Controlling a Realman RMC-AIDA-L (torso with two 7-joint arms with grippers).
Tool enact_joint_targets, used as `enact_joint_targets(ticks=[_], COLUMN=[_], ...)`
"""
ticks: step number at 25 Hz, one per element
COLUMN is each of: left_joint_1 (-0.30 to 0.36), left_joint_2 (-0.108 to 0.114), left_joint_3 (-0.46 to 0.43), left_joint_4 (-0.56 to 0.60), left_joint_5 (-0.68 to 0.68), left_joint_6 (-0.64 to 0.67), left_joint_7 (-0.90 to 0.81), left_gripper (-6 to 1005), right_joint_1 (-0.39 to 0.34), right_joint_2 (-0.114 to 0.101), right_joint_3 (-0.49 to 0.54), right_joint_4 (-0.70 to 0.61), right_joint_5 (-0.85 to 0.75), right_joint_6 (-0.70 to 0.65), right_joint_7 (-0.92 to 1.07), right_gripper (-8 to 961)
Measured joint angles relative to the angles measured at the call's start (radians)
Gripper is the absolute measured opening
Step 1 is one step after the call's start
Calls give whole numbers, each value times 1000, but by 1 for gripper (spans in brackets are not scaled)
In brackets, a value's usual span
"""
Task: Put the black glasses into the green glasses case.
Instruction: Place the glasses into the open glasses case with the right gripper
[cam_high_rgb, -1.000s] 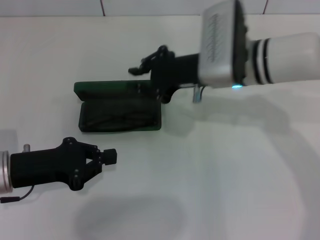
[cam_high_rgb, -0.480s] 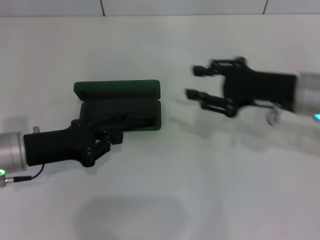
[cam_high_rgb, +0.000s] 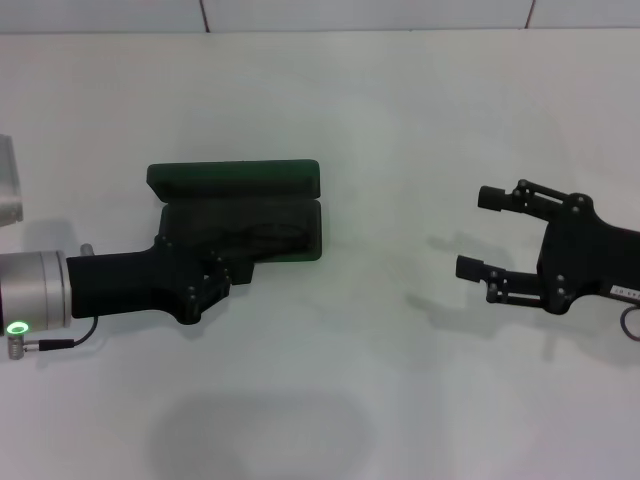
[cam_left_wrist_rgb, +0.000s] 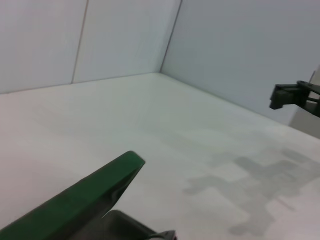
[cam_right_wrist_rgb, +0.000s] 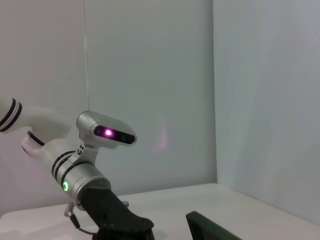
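black glasses (cam_high_rgb: 255, 232) lie in the open green glasses case (cam_high_rgb: 240, 180); left gripper (cam_high_rgb: 225, 276) narrow at its front edge, right gripper (cam_high_rgb: 482, 232) wide.

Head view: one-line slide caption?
Left gripper at the open green glasses case; right gripper open, off to the right.

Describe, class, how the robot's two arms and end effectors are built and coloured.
Both end effectors, left and right, are matte black linkage claws. The left arm has a silver wrist cuff with a green light and a thin black cable; the right also trails a cable.
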Motion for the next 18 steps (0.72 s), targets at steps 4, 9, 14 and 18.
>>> enact_joint_targets(ticks=[4, 9, 14, 18], left_joint_1=[1, -5, -11, -13], left_joint_2=[0, -1, -3, -10], left_joint_3=[-1, -7, -17, -17], left_joint_4=[0, 0, 15, 37], left_joint_5=[1, -7, -8, -8], left_joint_6=[-34, -97, -115, -124], left_joint_7=[-6, -29, -46, -53], left_gripper=[2, 2, 2, 3], right_joint_1=[-2, -3, -4, -4], right_joint_2=[2, 3, 5, 6], right_joint_3=[1, 1, 0, -1], right_joint_4=[16, 17, 17, 17], right_joint_5=[0, 0, 0, 0], right_joint_6=[-3, -7, -8, -9], right_joint_7=[-4, -4, -4, -5], right_gripper=[812, 813, 813, 813])
